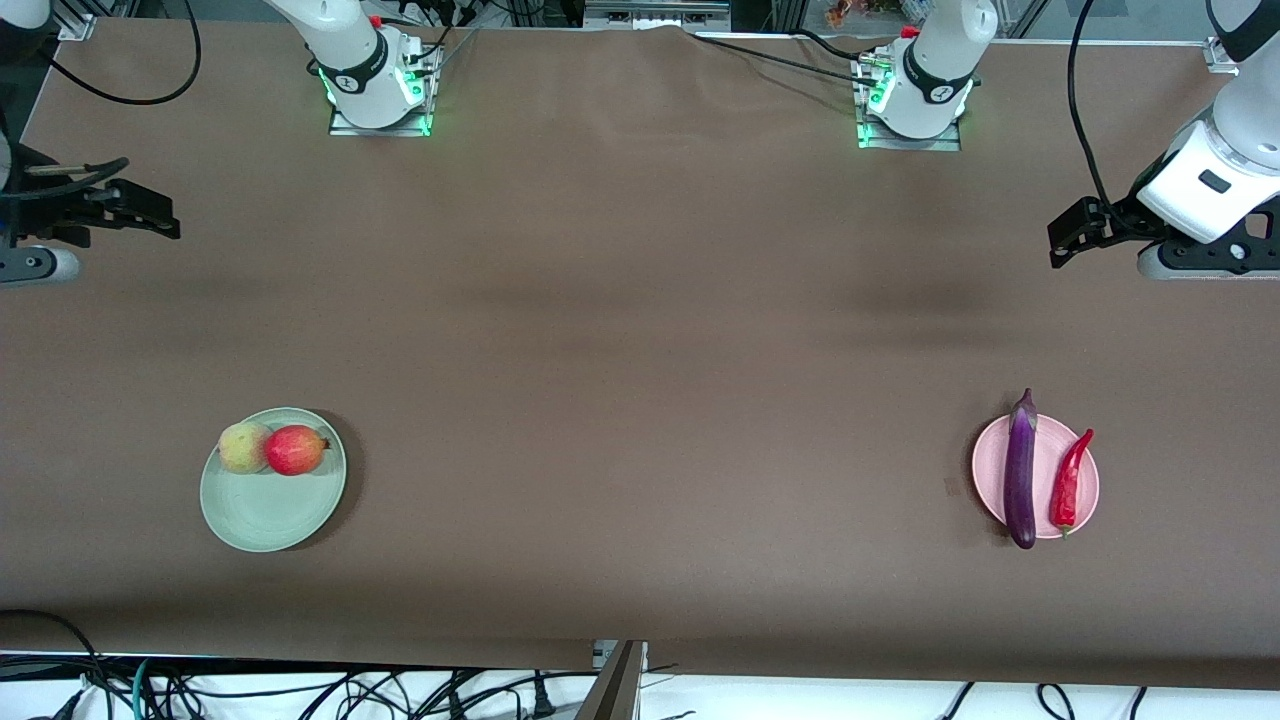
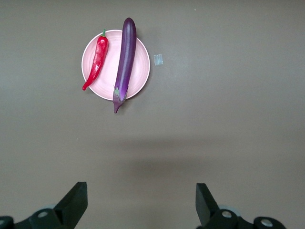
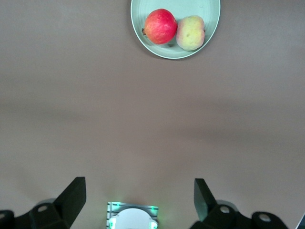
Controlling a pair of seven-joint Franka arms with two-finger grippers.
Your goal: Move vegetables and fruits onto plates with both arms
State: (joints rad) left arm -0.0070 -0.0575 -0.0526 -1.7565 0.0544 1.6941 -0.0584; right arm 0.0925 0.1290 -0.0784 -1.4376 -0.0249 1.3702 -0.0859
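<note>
Two plates carry everything: the pale pink plate [image 1: 1086,500], toward the left arm's end of the table, holds the purple eggplant [image 1: 1021,470] and the red chili pepper [image 1: 1070,482] side by side, both overhanging its rim. The pale green plate [image 1: 262,510], toward the right arm's end, holds the red pomegranate-like fruit [image 1: 295,450] touching the yellow-green peach-like fruit [image 1: 243,447]. The left arm waits while the right arm moves, the left gripper [image 2: 142,202] and the right gripper [image 3: 140,200] spread wide and empty above bare table

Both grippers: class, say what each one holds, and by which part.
Nothing is held. The left gripper and right gripper hang open and empty above bare table, away from the plates.
</note>
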